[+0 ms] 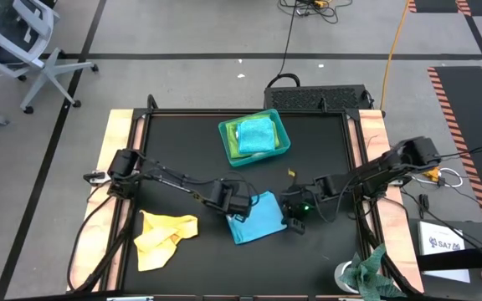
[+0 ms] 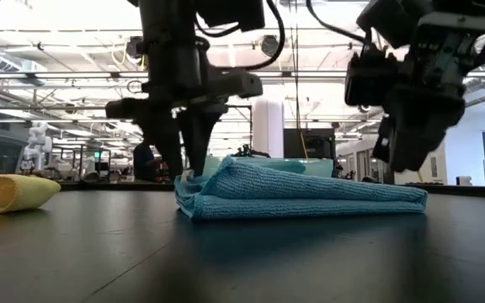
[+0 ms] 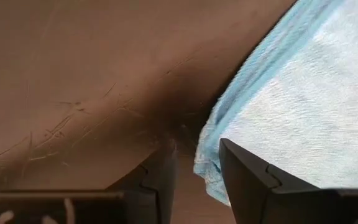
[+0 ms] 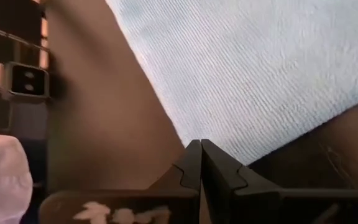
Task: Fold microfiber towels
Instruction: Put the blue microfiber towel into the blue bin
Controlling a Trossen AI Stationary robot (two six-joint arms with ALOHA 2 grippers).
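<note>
Blue towel: a light blue microfiber towel (image 1: 255,216) is lying folded near the middle of the black tabletop (image 1: 182,138), toward its front edge; in the low view (image 2: 297,194) it is showing as a flat, ribbed stack with a rounded fold at one end.
Yellow towel: a yellow towel (image 1: 162,237) is lying crumpled and unfolded at the front left, well apart from the blue one.
Tray: a teal tray (image 1: 284,134) is sitting at the back centre, holding folded towels (image 1: 255,134) in turquoise and lime green.
Left tool: the left tool (image 1: 239,206) is standing at the blue towel's left edge, fingers apart; its wrist view is showing the towel's corner hem (image 3: 209,163) sitting in the gap between the fingers (image 3: 248,180), not pinched.
Right tool: the right tool (image 1: 294,219) is hanging at the towel's right edge, fingers pressed together on nothing; its wrist view (image 4: 201,163) is showing the tips over the cloth's corner.
Low view only: the left fingers (image 2: 194,135) are reaching down to the fold, while the right tool (image 2: 411,139) is hovering above the cloth.
High view only: a mottled green rag (image 1: 369,269) is lying at the front right corner.
</note>
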